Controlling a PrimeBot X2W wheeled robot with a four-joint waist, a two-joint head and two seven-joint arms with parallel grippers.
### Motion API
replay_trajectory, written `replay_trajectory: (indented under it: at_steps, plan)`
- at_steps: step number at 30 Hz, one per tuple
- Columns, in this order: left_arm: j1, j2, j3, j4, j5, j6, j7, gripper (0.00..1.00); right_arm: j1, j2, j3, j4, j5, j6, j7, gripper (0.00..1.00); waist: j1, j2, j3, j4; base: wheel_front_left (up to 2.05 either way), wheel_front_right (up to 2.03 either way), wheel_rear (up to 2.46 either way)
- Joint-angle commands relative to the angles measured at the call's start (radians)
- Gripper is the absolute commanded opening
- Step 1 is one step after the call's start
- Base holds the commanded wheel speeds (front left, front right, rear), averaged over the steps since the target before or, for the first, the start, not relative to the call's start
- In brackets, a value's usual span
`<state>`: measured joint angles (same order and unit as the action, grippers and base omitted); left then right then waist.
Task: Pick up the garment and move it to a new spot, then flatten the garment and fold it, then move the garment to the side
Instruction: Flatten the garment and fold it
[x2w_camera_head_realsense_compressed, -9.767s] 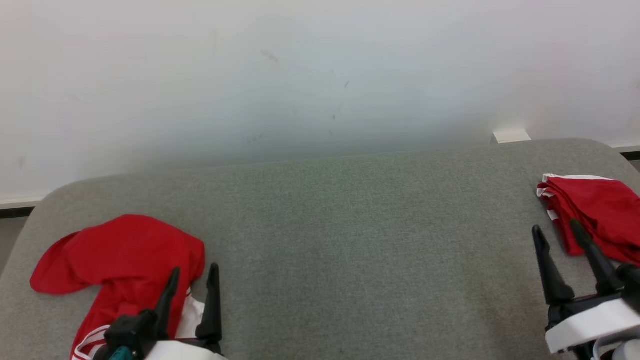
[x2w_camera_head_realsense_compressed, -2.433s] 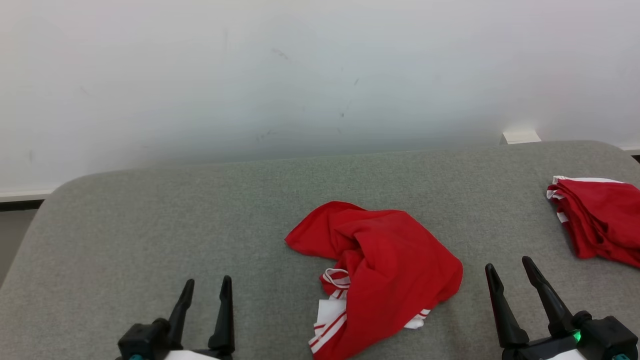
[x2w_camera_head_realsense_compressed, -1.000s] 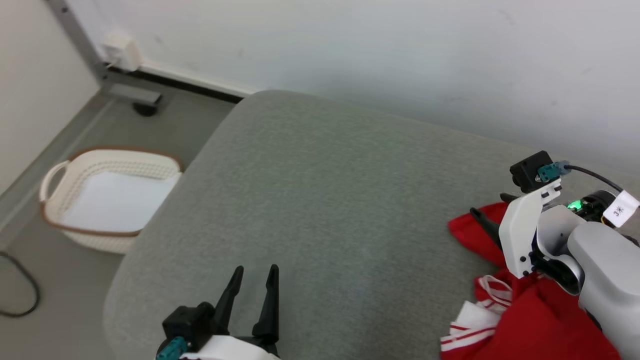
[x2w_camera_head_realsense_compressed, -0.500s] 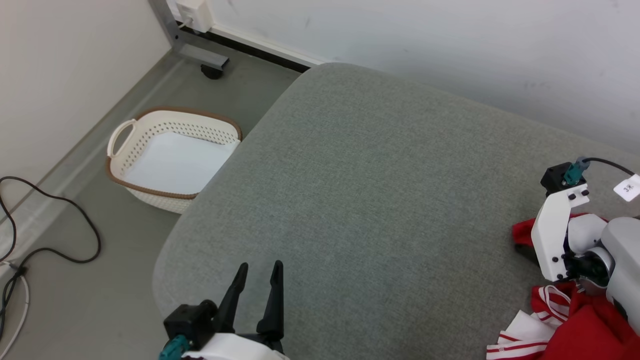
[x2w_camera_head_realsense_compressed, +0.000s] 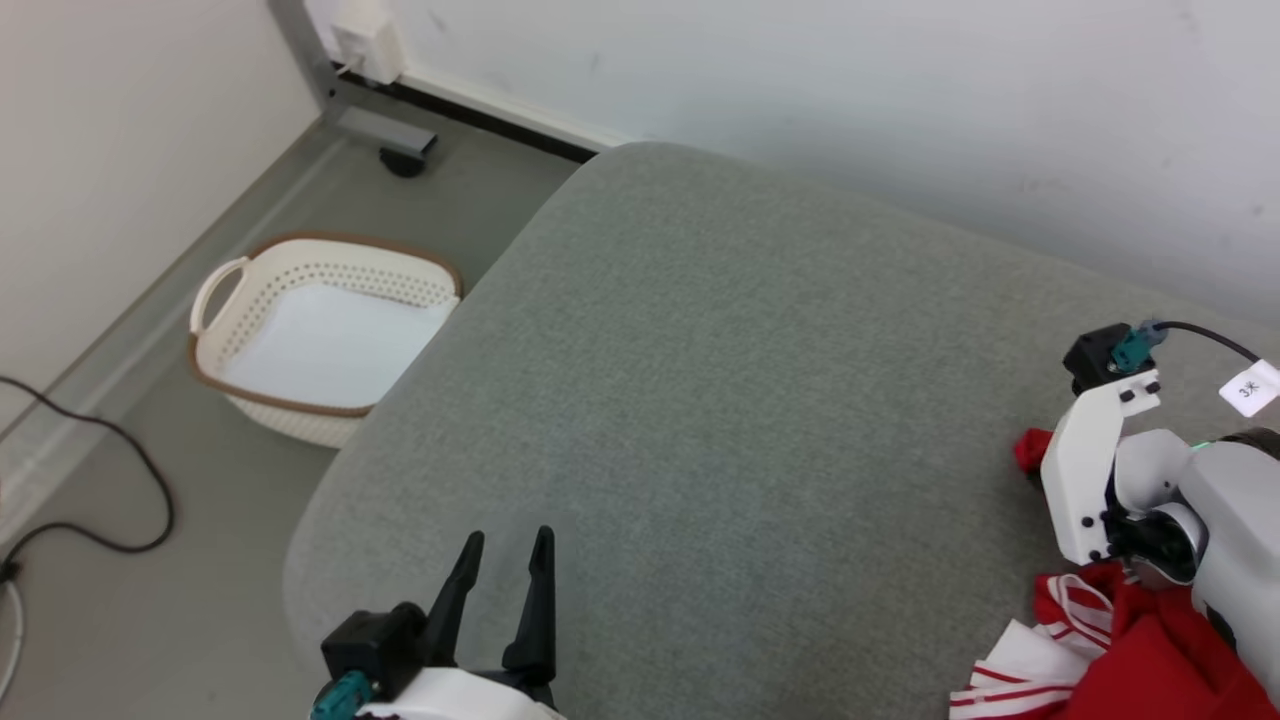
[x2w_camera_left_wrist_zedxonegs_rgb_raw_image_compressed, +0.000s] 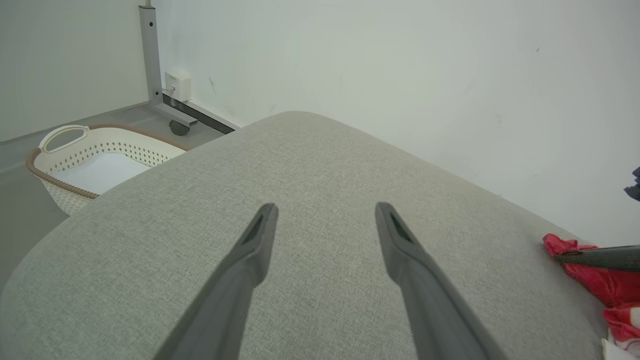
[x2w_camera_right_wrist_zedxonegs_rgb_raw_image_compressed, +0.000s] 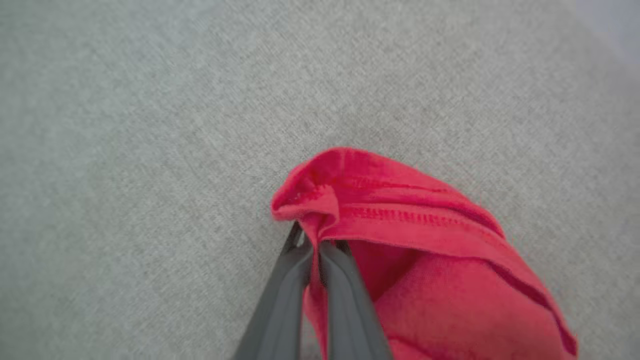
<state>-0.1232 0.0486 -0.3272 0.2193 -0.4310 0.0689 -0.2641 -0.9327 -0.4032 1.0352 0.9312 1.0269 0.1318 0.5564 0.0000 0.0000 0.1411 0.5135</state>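
The garment (x2w_camera_head_realsense_compressed: 1135, 665), red with white striped trim, lies crumpled at the lower right of the grey padded table (x2w_camera_head_realsense_compressed: 700, 400). In the right wrist view my right gripper (x2w_camera_right_wrist_zedxonegs_rgb_raw_image_compressed: 316, 247) is shut on a corner of the garment's (x2w_camera_right_wrist_zedxonegs_rgb_raw_image_compressed: 410, 220) stitched hem, its fingers pressed together with red cloth between them. In the head view the right arm's white wrist (x2w_camera_head_realsense_compressed: 1095, 480) hides those fingers, and a red tip (x2w_camera_head_realsense_compressed: 1030, 450) pokes out beside it. My left gripper (x2w_camera_head_realsense_compressed: 505, 550) stands open over bare table near the front edge, far left of the garment (x2w_camera_left_wrist_zedxonegs_rgb_raw_image_compressed: 595, 277).
A cream laundry basket (x2w_camera_head_realsense_compressed: 215, 285) with a brown rim stands on the floor left of the table. A black cable (x2w_camera_head_realsense_compressed: 130, 480) lies on the floor nearby. A metal post (x2w_camera_head_realsense_compressed: 330, 90) and a wall socket (x2w_camera_head_realsense_compressed: 365, 50) are at the back left.
My right gripper has shut on the garment's hem corner. The head camera has shifted a little. The left gripper has moved, still open.
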Motion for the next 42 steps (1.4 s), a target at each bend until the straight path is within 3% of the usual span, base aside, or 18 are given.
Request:
replay_trajectory:
  at_steps: [1, 13, 21, 29, 34, 42]
  plan:
    - [-0.008, 0.004, 0.01, 0.008, 0.023, -0.007, 0.0, 1.0, 0.007, 0.002, 0.006, -0.018, 0.009, -0.002, -0.027, 0.0, 0.0, 0.0, -0.034, -0.035, 0.0, 0.0, 0.0]
    - [0.038, 0.004, 0.096, 0.051, 0.091, -0.057, 0.0, 1.0, 0.001, -0.072, 0.049, -0.229, 0.069, -0.002, -0.187, 0.0, 0.0, 0.0, -0.153, -0.251, 0.0, 0.0, 0.0]
    - [0.049, 0.004, 0.125, 0.047, 0.097, -0.073, 0.0, 1.0, 0.075, -0.241, 0.021, -0.41, 0.081, -0.002, -0.269, 0.0, 0.0, 0.0, -0.176, -0.412, 0.0, 0.0, 0.0]
    - [0.059, 0.004, 0.133, 0.043, 0.088, -0.07, 0.0, 1.0, 0.29, -0.397, -0.11, -0.546, 0.106, -0.002, -0.348, 0.0, 0.0, 0.0, -0.167, -0.538, 0.0, 0.0, 0.0]
    - [0.043, 0.004, 0.125, 0.043, 0.09, -0.071, 0.0, 1.0, 0.468, -0.393, -0.202, -0.554, 0.131, -0.002, -0.386, 0.0, 0.0, 0.0, -0.156, -0.578, 0.0, 0.0, 0.0]
    - [0.039, 0.004, 0.118, 0.053, 0.099, -0.075, 0.0, 1.0, 0.652, -0.325, -0.33, -0.452, 0.114, -0.002, -0.452, 0.0, 0.0, 0.0, -0.151, -0.592, 0.0, 0.0, 0.0]
